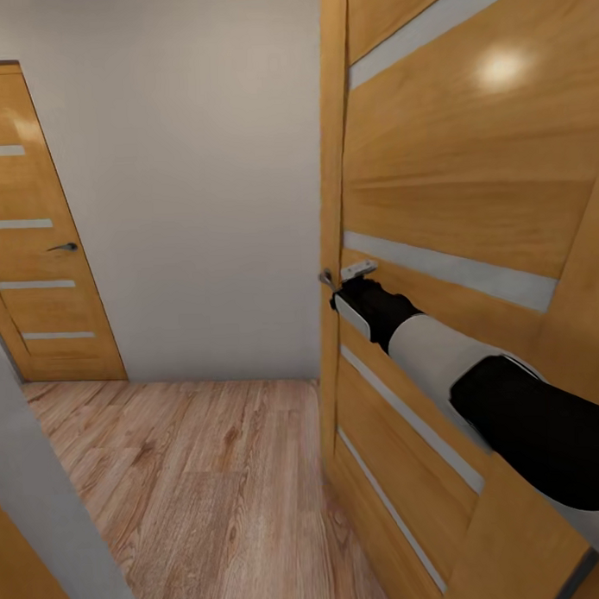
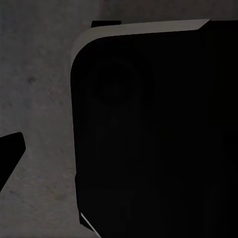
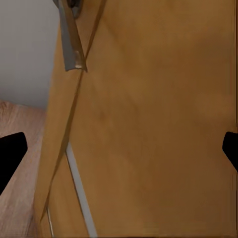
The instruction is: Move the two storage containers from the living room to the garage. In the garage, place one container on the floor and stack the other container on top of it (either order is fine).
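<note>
The two storage containers are out of view. I am in a narrow hall with a light wood plank floor (image 1: 220, 484). My right arm reaches forward to a wooden door (image 1: 451, 182) that stands close on my right. My right gripper (image 1: 360, 289) is just below the door's metal lever handle (image 1: 357, 269). In the right wrist view the right gripper (image 3: 119, 151) is open, its fingertips (image 3: 10, 156) far apart and the door panel between them, with the handle (image 3: 72, 42) off to one side. My left gripper (image 2: 119, 153) faces a black rounded body, one fingertip (image 2: 10, 153) spread wide.
A second wooden door (image 1: 39, 257) with a dark handle (image 1: 64, 247) stands shut at the far left. A plain white wall (image 1: 192, 182) closes the hall ahead. A grey wall corner (image 1: 48, 515) juts in at my near left. Free floor lies ahead.
</note>
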Available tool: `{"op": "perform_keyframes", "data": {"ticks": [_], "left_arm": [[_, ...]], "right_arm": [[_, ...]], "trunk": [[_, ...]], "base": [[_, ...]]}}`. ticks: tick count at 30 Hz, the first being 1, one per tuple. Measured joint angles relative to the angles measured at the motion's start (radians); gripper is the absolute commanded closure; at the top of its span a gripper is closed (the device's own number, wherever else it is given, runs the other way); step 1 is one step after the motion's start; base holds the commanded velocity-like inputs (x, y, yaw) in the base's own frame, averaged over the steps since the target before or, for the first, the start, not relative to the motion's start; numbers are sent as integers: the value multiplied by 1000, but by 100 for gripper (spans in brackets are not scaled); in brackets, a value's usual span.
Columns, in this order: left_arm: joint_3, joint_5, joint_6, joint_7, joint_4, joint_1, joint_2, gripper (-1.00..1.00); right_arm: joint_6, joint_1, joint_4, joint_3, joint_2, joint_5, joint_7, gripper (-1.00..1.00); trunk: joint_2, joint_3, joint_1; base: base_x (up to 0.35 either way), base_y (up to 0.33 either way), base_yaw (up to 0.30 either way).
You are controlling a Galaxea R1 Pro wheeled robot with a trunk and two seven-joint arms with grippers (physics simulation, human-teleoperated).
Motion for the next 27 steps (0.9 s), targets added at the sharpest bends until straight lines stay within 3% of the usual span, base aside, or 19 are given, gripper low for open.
{"op": "perform_keyframes", "data": {"ticks": [6,15,20,27], "left_arm": [[0,0,0,0,0,0,0,-100],[0,0,0,0,0,0,0,-100],[0,0,0,0,0,0,-1,-100],[-1,0,0,0,0,0,0,-100]], "right_arm": [[-7,-47,69,-11,0,-4,-12,-100],[-9,-57,81,-13,0,2,-13,-100],[-4,-57,69,1,0,27,-16,-100],[8,-57,-3,2,0,21,-13,-100]], "trunk": [[0,0,0],[0,0,0],[0,0,0],[0,0,0]], "base": [[0,0,0],[0,0,0],[0,0,0],[191,0,0]]}}
